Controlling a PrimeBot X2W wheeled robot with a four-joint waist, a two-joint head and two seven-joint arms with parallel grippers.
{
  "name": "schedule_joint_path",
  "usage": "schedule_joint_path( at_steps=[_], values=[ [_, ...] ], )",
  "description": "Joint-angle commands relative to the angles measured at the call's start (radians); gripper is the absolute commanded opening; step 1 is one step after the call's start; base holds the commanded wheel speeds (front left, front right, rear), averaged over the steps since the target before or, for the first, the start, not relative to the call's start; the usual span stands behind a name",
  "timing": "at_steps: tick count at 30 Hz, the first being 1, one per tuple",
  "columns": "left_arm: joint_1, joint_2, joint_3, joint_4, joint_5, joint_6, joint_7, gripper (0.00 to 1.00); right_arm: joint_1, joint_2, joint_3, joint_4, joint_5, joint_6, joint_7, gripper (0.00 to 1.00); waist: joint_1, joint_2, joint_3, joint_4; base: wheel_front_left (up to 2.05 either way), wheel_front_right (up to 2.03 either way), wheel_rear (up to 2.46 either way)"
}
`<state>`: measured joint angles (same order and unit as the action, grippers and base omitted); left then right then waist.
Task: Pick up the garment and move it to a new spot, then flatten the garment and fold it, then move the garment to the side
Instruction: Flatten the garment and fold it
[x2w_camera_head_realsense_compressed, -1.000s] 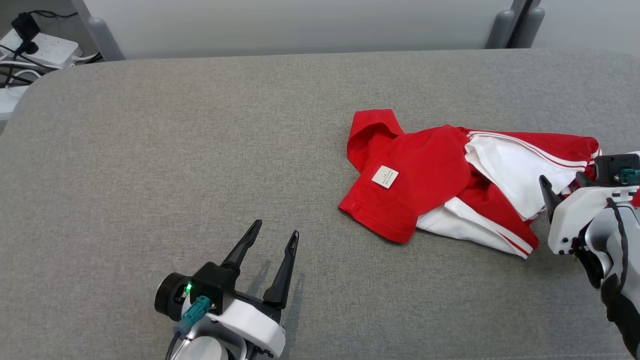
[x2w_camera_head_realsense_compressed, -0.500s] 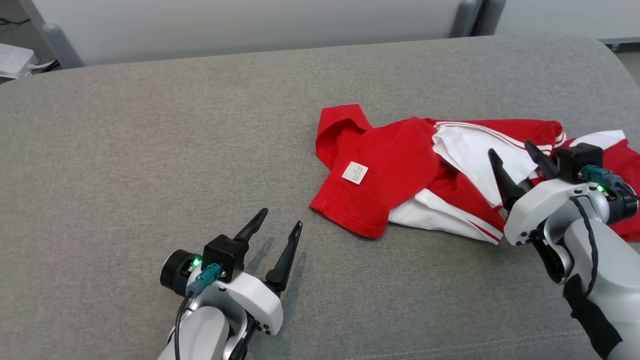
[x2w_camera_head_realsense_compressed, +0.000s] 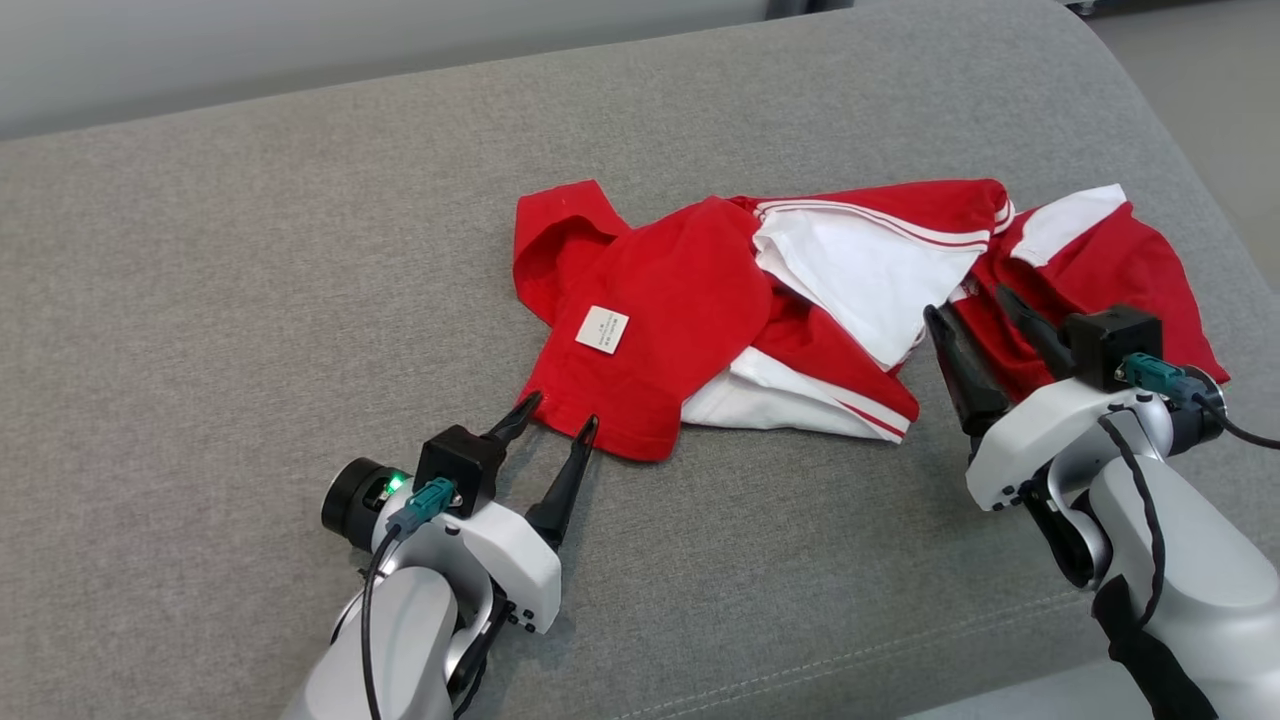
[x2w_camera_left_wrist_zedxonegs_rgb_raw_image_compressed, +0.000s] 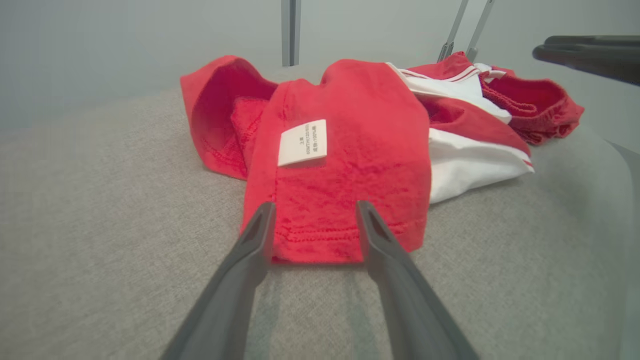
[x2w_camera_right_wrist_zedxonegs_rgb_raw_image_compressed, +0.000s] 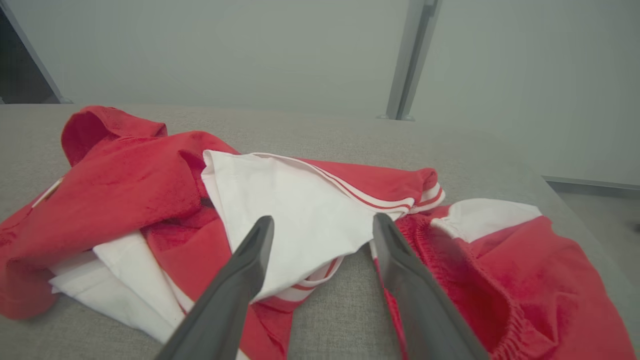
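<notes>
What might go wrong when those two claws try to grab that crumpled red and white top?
The left gripper straddles only the near red hem of the crumpled garment; a shallow pinch may slip off. The right gripper hangs over the white panel overlapping red folds, so it might catch one layer only, leaving the cloth twisted when lifted.

Tabletop (x2w_camera_head_realsense_compressed: 250, 300): grey woven fabric cover, rounded far right corner, stitched seam (x2w_camera_head_realsense_compressed: 850, 660) running along the near edge.
Wall panel (x2w_camera_head_realsense_compressed: 300, 50): pale grey, plain, behind the far edge.
Upright post (x2w_camera_right_wrist_zedxonegs_rgb_raw_image_compressed: 412, 60): grey metal, standing against the panel.
Floor (x2w_camera_head_realsense_compressed: 1220, 80): grey, past the right corner.
</notes>
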<state>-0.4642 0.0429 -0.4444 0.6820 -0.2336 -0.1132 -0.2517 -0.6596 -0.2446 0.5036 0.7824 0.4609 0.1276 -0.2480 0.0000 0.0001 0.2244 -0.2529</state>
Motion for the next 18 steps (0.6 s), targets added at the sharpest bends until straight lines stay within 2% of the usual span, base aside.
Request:
schedule_joint_path(
  at_steps=[1,2,11,12,13,14,15,18],
  values=[
    [-0.043,0.007,0.029,-0.012,0.002,-0.001,-0.01,0.88,0.023,0.001,0.003,-0.029,-0.013,0.003,-0.014,1.0,0.0,-0.0001,0.011,-0.014,0.0,0.0,0.0],
    [-0.046,0.007,0.032,-0.003,0.009,0.002,-0.01,1.0,0.024,0.001,-0.001,-0.032,-0.016,0.003,-0.014,1.0,0.0,-0.0001,0.014,-0.018,0.0,0.0,0.0],
    [-0.065,0.009,0.086,0.05,0.05,0.021,-0.01,1.0,0.028,0.013,-0.021,-0.052,-0.033,0.003,-0.014,1.0,0.0,-0.0001,0.038,-0.048,0.0,0.0,0.0],
    [-0.066,0.009,0.091,0.057,0.053,0.021,-0.01,0.9,0.028,0.014,-0.022,-0.055,-0.034,0.003,-0.014,1.0,0.0,-0.0001,0.041,-0.05,0.0,0.0,0.0],
    [-0.067,0.009,0.099,0.066,0.052,0.023,-0.01,0.65,0.028,0.016,-0.025,-0.056,-0.035,0.003,-0.014,1.0,0.0,-0.0001,0.044,-0.054,0.0,0.0,0.0],
    [-0.069,0.009,0.104,0.071,0.053,0.023,-0.01,0.54,0.028,0.017,-0.027,-0.057,-0.035,0.003,-0.014,1.0,0.0,-0.0001,0.046,-0.056,0.0,0.0,0.0],
    [-0.071,0.009,0.11,0.074,0.054,0.023,-0.01,0.5,0.029,0.018,-0.028,-0.058,-0.036,0.003,-0.014,1.0,0.0,-0.0001,0.048,-0.058,0.0,0.0,0.0],
    [-0.077,0.009,0.122,0.078,0.062,0.022,-0.01,0.49,0.029,0.019,-0.034,-0.062,-0.036,0.003,-0.014,1.0,0.0,-0.0001,0.052,-0.064,0.0,0.0,0.0]
  ],
)
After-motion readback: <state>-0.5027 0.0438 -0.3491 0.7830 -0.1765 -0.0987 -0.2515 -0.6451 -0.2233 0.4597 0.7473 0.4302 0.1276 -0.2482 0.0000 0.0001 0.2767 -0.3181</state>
